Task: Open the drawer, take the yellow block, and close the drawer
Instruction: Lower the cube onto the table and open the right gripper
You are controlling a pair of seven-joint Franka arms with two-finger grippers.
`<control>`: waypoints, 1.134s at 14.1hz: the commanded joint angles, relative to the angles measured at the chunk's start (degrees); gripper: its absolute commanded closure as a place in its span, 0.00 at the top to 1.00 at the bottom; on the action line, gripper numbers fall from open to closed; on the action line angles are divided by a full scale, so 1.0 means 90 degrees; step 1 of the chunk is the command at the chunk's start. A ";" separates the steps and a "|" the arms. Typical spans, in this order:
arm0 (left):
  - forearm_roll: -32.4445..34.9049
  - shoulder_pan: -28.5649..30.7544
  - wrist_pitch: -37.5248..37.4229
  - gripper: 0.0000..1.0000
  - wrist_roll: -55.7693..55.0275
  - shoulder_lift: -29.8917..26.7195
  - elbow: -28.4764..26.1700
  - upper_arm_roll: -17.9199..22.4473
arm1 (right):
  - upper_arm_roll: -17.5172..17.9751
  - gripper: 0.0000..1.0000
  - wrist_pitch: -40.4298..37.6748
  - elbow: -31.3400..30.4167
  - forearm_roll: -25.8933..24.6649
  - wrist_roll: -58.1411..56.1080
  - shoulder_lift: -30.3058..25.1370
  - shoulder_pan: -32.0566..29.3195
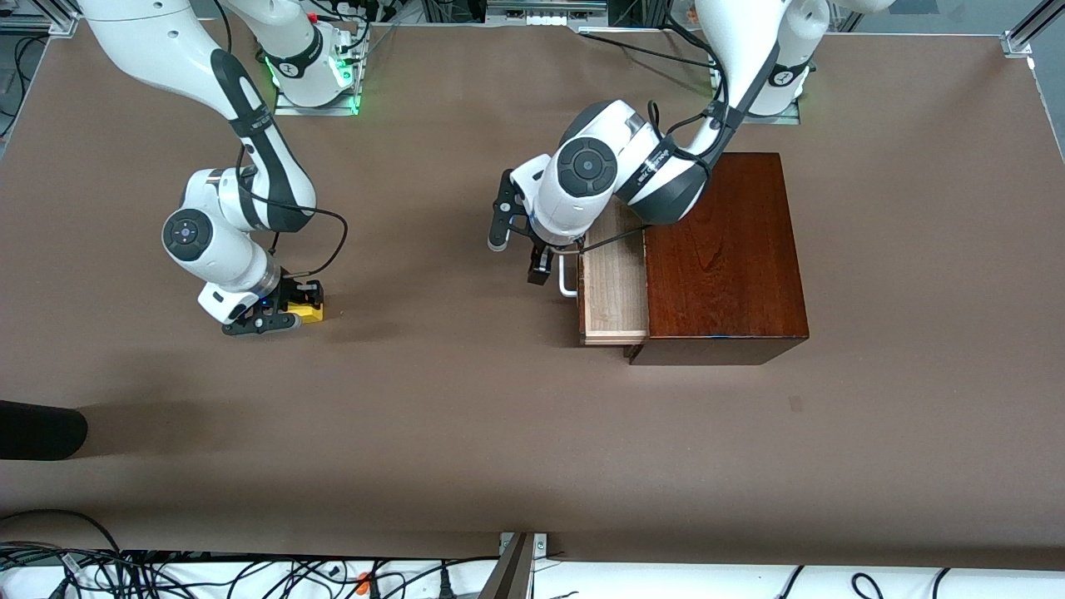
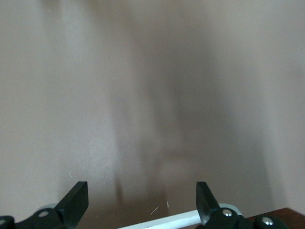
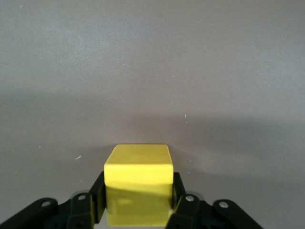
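The yellow block (image 1: 313, 312) (image 3: 138, 176) is clamped between the fingers of my right gripper (image 1: 291, 314) (image 3: 138, 195), low over the bare tabletop toward the right arm's end. The dark reddish-brown wooden box (image 1: 724, 249) stands toward the left arm's end. Its drawer (image 1: 614, 283) is pulled partly out and shows its pale wood. My left gripper (image 1: 519, 248) (image 2: 140, 202) stands open just in front of the drawer. The white handle (image 1: 567, 281) (image 2: 162, 222) runs between its fingers near the palm, and nothing is gripped.
A dark rounded object (image 1: 42, 431) juts in over the table at the right arm's end. Cables (image 1: 208, 574) lie along the strip nearest the front camera. The brown tabletop (image 1: 466, 416) stretches wide between the block and the box.
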 commanded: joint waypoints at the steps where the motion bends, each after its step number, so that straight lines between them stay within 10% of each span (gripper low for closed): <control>1: 0.0230 0.0003 0.0242 1.00 0.0233 -0.0093 -0.0318 0.0033 | 0.0103 0.18 0.0114 -0.0129 -0.0126 0.0383 -0.0062 -0.0155; 2: 0.0250 -0.0007 0.0252 1.00 0.0233 -0.0045 -0.0318 0.0033 | 0.0112 0.47 0.0114 -0.0090 -0.0136 0.0296 -0.0052 -0.0165; 3: 0.0395 -0.0007 0.0242 1.00 0.0233 -0.0025 -0.0318 0.0033 | 0.0103 0.99 0.0105 -0.0090 -0.0136 0.0285 -0.0071 -0.0184; 16: 0.0689 0.0422 -0.0598 1.00 0.0330 -0.0181 -0.0298 0.0091 | 0.0210 1.00 -0.5438 0.3130 -0.0263 0.0198 -0.2142 -0.0243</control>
